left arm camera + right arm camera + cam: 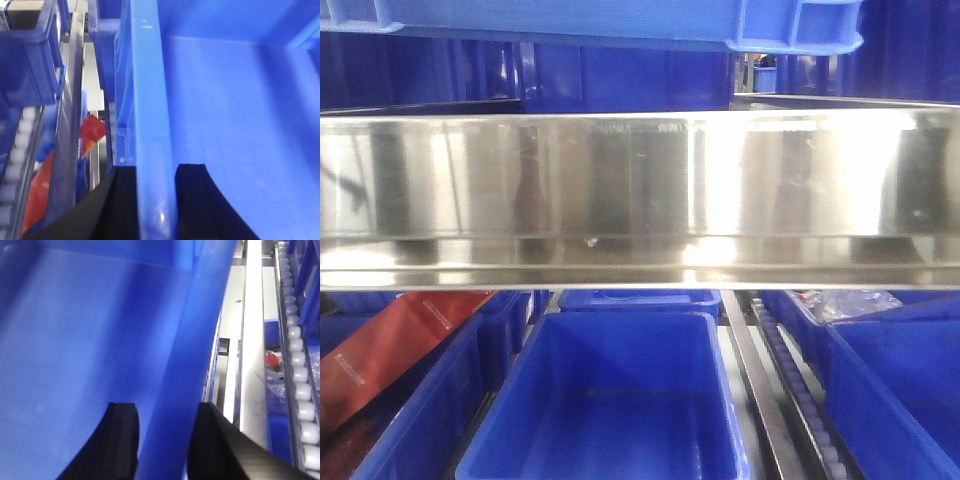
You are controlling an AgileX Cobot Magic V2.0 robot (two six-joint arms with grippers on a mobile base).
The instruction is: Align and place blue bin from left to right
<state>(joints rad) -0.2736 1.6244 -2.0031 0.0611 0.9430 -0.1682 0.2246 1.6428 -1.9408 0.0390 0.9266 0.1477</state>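
The blue bin [620, 20] shows only as its ribbed underside and rim along the top of the front view, above the steel shelf; neither gripper appears there. In the left wrist view my left gripper [156, 171] is shut on the bin's thick left rim [147, 100], one black finger outside the wall and one inside. In the right wrist view my right gripper [165, 410] is shut on the opposite rim [200, 340] in the same way. The bin's smooth floor [235, 125] looks bare.
A wide stainless steel shelf front [640, 190] spans the front view. Below it stand several deeper-blue bins [610, 400], one holding a red packet [390, 350]. Roller tracks [300, 380] run along the right. Another blue bin [30, 55] sits at upper left.
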